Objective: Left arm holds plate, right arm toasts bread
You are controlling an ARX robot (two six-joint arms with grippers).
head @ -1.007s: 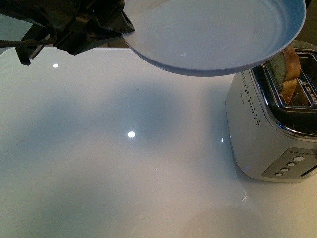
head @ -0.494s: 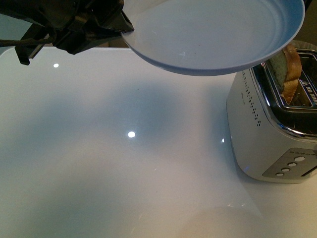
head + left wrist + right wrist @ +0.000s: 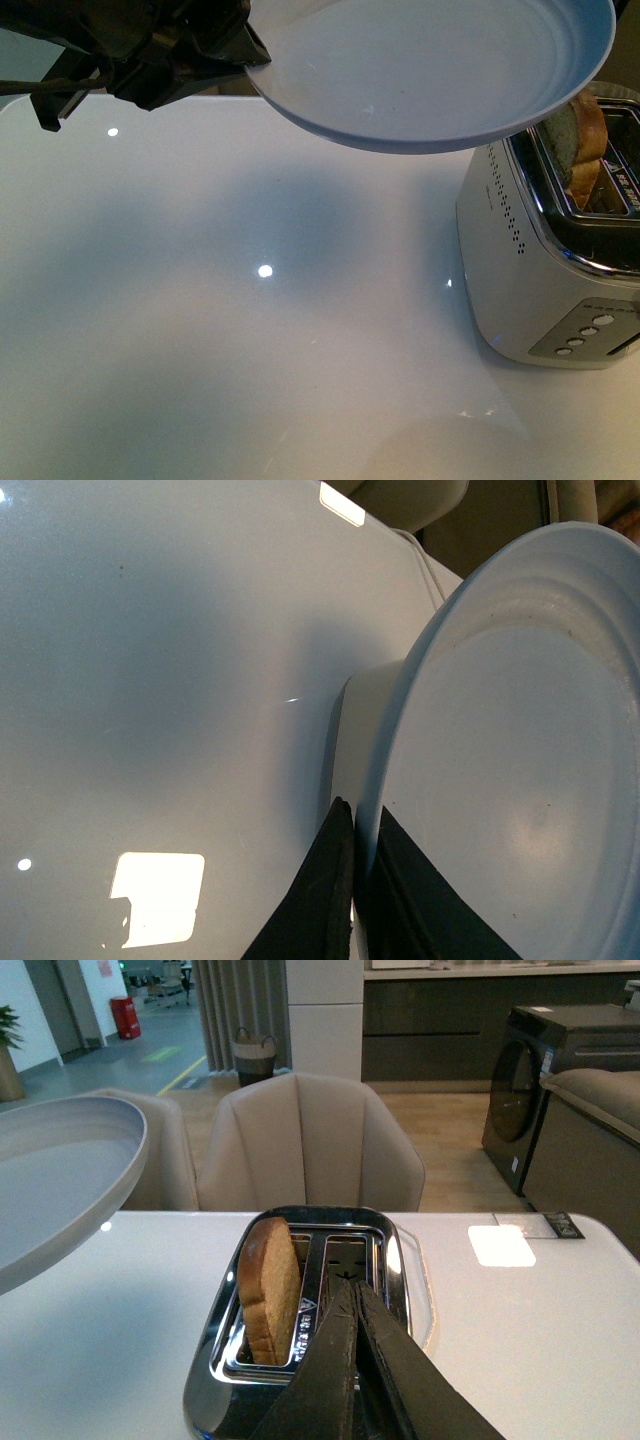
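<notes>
The left hand (image 3: 250, 55) is pinching the rim of the plate (image 3: 430, 70), its fingers (image 3: 310, 910) closed narrow on the edge, one under it and one on its face. It is holding the plate in the air, well above the counter (image 3: 250, 350). The plate is reaching out away from that hand, and its far edge is hanging beside the toaster (image 3: 530, 270). The bread (image 3: 270, 1285) is standing upright in one slot, its rounded top showing above the chrome rim. The right hand (image 3: 350, 1295) is hovering over the toaster with its fingers pressed together on nothing, the tips pointing at the empty slot just beside the bread.

Several things could be going wrong from here. The plate is being carried by a thin rim only, so its weight out beyond the hand may be working it loose or tipping it, and a slice laid on it could slide off. The right hand would be jabbing or crushing the bread if it came down without opening. A slice lifted toward the plate may also be knocking its rim.

Compared with a moment earlier, the right hand has closed from partly open and shifted a little sideways. The plate and left hand are keeping the same place, and the bread is sitting at the same height.
</notes>
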